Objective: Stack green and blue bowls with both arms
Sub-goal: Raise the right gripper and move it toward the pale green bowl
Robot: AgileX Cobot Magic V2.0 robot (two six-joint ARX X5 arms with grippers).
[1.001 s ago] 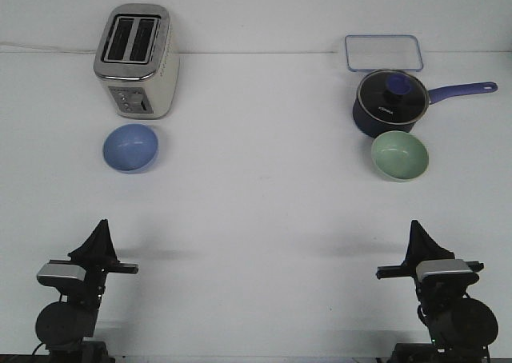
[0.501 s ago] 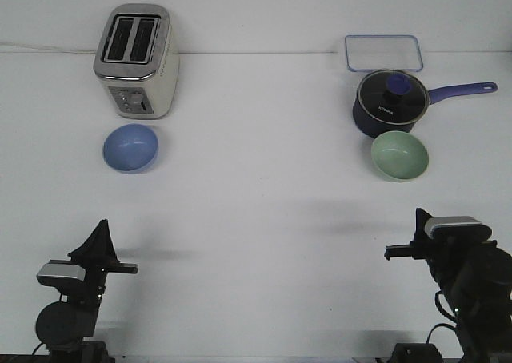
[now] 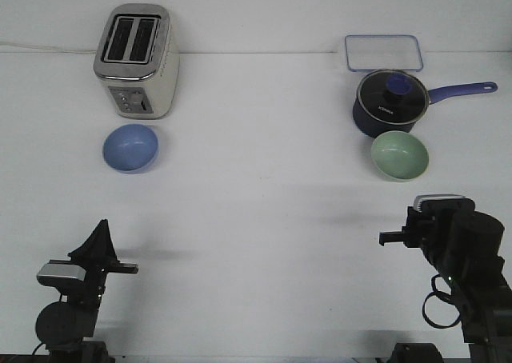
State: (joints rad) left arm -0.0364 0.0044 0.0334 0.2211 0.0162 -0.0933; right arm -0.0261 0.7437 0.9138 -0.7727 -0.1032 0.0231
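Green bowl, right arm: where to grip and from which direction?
Pinch the near rim of the green bowl, coming from above on the robot's side. It sits upright and open, so one finger can go inside the wall; the saucepan crowds its far edge.

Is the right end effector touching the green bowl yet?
Apart. The front view shows bare table between the right end effector and the green bowl.

Bright, even overhead light washes the white table [image 3: 256, 219] nearly featureless; soft faint shadows spread beside the toaster [image 3: 134, 59]. Focus is mildly soft throughout, without glare.
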